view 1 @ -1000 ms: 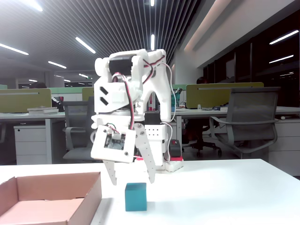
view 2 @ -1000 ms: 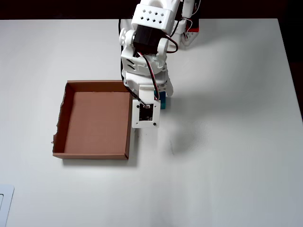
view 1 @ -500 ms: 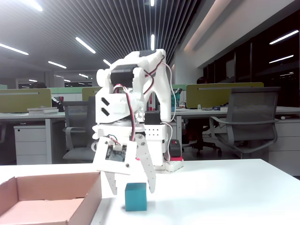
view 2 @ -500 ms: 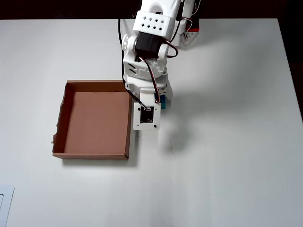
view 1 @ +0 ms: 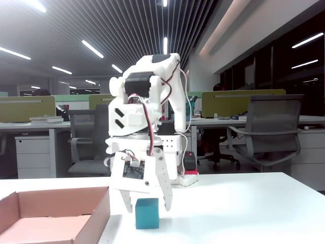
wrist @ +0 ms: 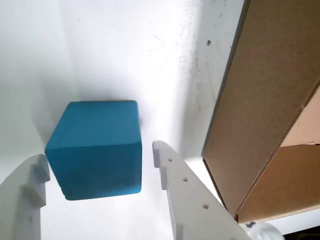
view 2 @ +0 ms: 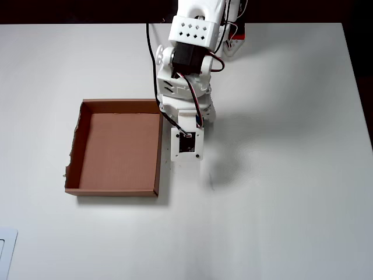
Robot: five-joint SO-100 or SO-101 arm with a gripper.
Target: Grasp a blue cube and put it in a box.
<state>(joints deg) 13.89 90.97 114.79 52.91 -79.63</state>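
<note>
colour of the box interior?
Pinkish-brown cardboard; the box interior shows best in the overhead view.

A bare white table point(view 1: 244, 208) fills the foreground of an open-plan office in the fixed view, its matte top marked by a few faint specks point(wrist: 208, 43) in the wrist view. Behind it, a grey mesh office chair point(view 1: 266, 134) stands at right beside a long desk point(view 1: 244, 121) topped with olive-green partitions point(view 1: 242, 102). At left, a white drawer pedestal point(view 1: 33, 156) sits under another desk, with a second chair point(view 1: 84, 142) nearby. Strip lights point(view 1: 92, 49) run across the dark slatted ceiling point(view 1: 137, 25).
</note>
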